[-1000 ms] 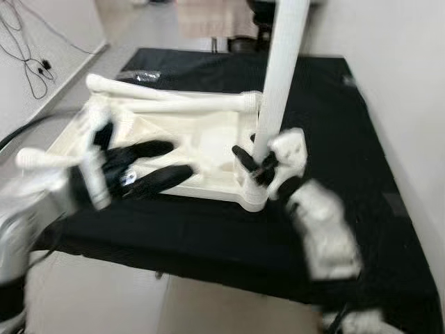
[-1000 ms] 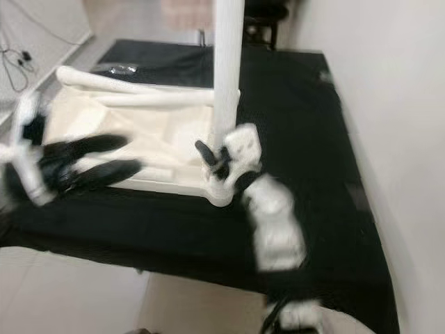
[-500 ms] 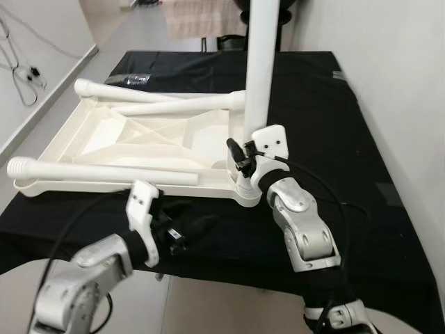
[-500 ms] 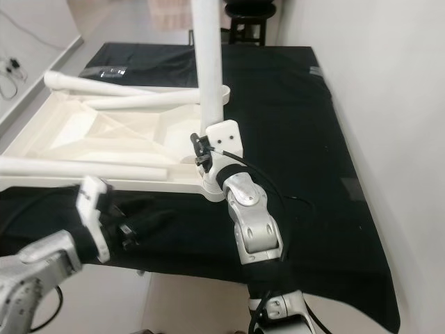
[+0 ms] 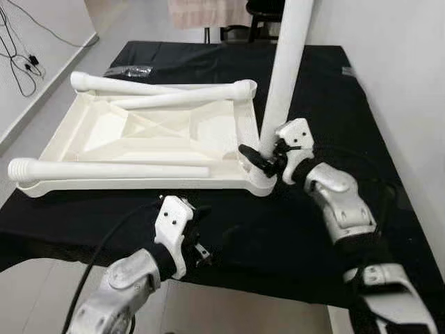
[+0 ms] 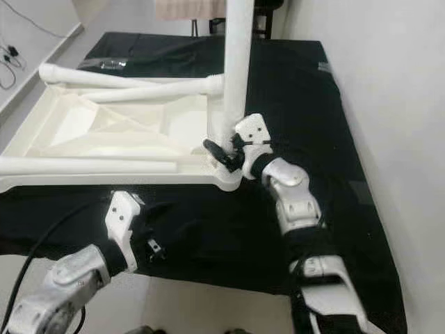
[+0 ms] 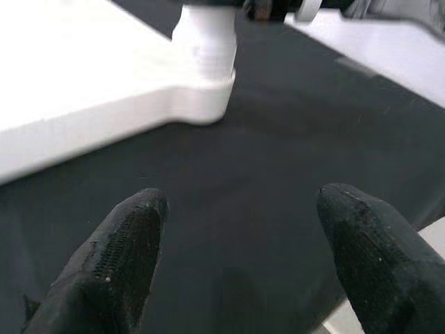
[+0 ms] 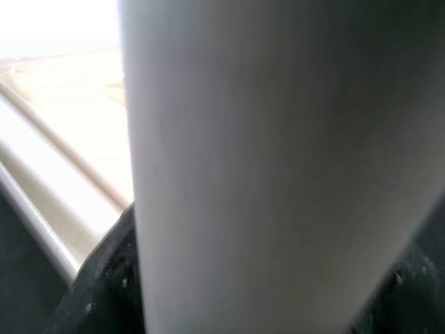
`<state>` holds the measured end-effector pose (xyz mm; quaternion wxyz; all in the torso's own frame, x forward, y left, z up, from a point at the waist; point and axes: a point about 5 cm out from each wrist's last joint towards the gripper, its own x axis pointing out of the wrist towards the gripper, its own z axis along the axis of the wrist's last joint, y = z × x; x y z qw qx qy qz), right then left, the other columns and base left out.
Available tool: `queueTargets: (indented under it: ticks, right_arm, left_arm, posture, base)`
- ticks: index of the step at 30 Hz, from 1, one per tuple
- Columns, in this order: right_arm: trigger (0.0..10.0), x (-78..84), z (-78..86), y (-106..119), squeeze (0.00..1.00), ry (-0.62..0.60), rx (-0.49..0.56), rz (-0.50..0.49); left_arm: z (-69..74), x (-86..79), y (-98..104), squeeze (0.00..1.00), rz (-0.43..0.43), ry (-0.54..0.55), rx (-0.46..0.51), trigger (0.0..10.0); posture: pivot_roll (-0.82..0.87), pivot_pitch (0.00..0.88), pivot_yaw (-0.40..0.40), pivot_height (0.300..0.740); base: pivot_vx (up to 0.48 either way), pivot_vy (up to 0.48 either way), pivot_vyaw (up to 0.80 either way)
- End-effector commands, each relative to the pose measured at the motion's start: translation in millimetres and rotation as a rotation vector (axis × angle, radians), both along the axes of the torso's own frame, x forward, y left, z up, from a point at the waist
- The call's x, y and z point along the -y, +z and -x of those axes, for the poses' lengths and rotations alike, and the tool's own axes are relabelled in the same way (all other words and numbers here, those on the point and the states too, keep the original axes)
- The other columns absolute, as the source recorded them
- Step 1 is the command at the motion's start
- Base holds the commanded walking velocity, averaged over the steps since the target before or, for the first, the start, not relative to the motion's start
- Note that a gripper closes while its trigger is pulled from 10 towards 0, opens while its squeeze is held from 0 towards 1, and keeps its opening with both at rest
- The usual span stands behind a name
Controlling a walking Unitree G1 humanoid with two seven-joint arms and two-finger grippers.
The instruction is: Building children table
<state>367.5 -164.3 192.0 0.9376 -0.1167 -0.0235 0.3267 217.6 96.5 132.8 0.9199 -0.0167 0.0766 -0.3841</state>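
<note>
The right hand is clamped on the foot of the upright leg, its fingers closed around the tube just above the corner socket of the tabletop; the right wrist view confirms a finger on either side of the leg. Compared with half a second ago, the grip is at the same height and the leg stands in the same near-right corner, so the seating of this leg appears to be in progress rather than finished. The left hand is the one that has changed: a second ago it reached over the near edge of the tabletop; it now hangs below that edge, fingers spread wide and empty, over the black surface near the front rim. Judged from this, the left arm has given up any bracing role, leaving the tabletop unsupported against a twist or push on the leg. The tabletop lies upside down on the surface. Three loose legs rest across it: one along the near side, two crossing at the far side, still to be fitted. A cable hangs on the wall to the robot's left, and a wall runs close on the right.
</note>
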Motion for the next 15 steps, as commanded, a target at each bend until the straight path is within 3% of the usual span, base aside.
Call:
queueTargets:
  ticks: [1, 2, 4, 5, 9, 15]
  right_arm:
    - [10.0, -0.4, 0.3, -5.8, 0.00, 0.066, -0.043, -0.003]
    - [7.1, -2.2, 0.5, -7.1, 0.00, 0.123, -0.067, 0.008]
    - [7.1, -2.2, 0.5, -7.1, 0.00, 0.123, -0.067, 0.008]
    - [0.0, -4.7, 1.7, -8.5, 0.00, 0.187, -0.093, 0.010]
    - [0.0, -6.7, -1.1, -12.5, 0.00, 0.266, -0.144, -0.022]
    - [0.0, 2.6, 1.2, -20.1, 0.00, 0.252, -0.144, -0.024]
  left_arm:
    - [1.3, 1.3, -5.7, 0.00, -0.003, 0.027, 0.007, 10.0]
    - [0.0, -0.4, -6.4, 0.00, 0.016, 0.052, 0.008, 10.0]
    - [0.0, -0.4, -6.4, 0.00, 0.016, 0.052, 0.008, 10.0]
    - [-1.4, -2.7, -6.5, 0.00, 0.027, 0.066, 0.008, 10.0]
    - [-4.3, -6.6, -9.6, 0.00, 0.050, 0.084, 0.003, 10.0]
    - [-9.0, -11.6, -12.4, 0.00, 0.108, 0.127, -0.011, 10.0]
  posture:
    - [0.07, 0.079, -0.034, 0.740]
    - [0.08, 0.073, -0.036, 0.740]
    - [0.08, 0.073, -0.036, 0.740]
    - [0.08, 0.072, -0.036, 0.740]
    - [0.08, 0.057, -0.044, 0.740]
    - [0.07, 0.056, -0.041, 0.740]
  base:
    - [0.000, 0.000, 0.00]
    - [0.000, 0.000, 0.00]
    - [0.000, 0.000, 0.00]
    - [0.000, 0.000, 0.00]
    - [0.000, 0.000, 0.00]
    - [0.000, 0.000, 0.00]
